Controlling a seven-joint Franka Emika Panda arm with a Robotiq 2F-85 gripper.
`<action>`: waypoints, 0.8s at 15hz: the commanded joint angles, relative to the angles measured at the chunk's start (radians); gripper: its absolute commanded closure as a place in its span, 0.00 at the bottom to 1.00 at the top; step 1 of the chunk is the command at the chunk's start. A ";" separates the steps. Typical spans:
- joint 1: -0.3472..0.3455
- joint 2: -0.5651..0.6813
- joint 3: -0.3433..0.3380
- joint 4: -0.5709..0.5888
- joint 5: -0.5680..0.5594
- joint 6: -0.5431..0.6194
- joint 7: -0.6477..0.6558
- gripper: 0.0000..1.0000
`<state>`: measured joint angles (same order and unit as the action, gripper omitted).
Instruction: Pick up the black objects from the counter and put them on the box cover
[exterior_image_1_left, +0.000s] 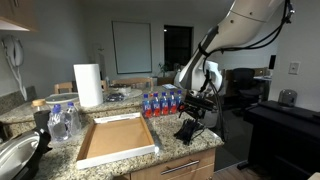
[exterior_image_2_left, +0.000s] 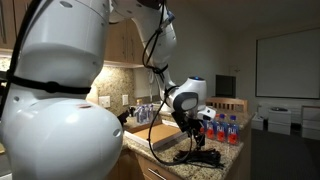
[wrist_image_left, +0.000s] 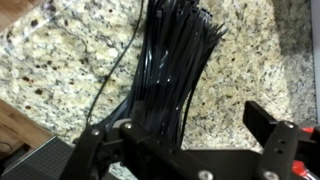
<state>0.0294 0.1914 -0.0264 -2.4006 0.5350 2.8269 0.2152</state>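
Note:
The black objects (wrist_image_left: 170, 60) are a bundle of thin black strips lying fanned out on the speckled granite counter (wrist_image_left: 240, 60). In the wrist view my gripper (wrist_image_left: 192, 120) is open just above them: the bundle runs past the left finger, and the right finger (wrist_image_left: 262, 118) stands over bare granite. In both exterior views the gripper (exterior_image_1_left: 195, 106) (exterior_image_2_left: 192, 126) hangs low over the black objects (exterior_image_1_left: 188, 130) (exterior_image_2_left: 200, 156) near the counter's end. The box cover (exterior_image_1_left: 118, 152), a shallow tan tray with white rims, lies on the counter beside them.
A row of small bottles with red and blue labels (exterior_image_1_left: 160, 102) stands behind the black objects. A paper towel roll (exterior_image_1_left: 88, 85), glass jars (exterior_image_1_left: 62, 120) and a metal bowl (exterior_image_1_left: 14, 156) sit beyond the box cover. The counter edge drops off close by.

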 joint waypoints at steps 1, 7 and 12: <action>-0.012 0.052 0.009 0.011 -0.039 -0.024 0.090 0.00; -0.025 0.152 0.018 0.062 -0.043 -0.037 0.096 0.00; -0.038 0.233 0.055 0.132 -0.023 -0.003 0.059 0.00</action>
<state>0.0252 0.3833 -0.0129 -2.3123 0.5142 2.8164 0.2843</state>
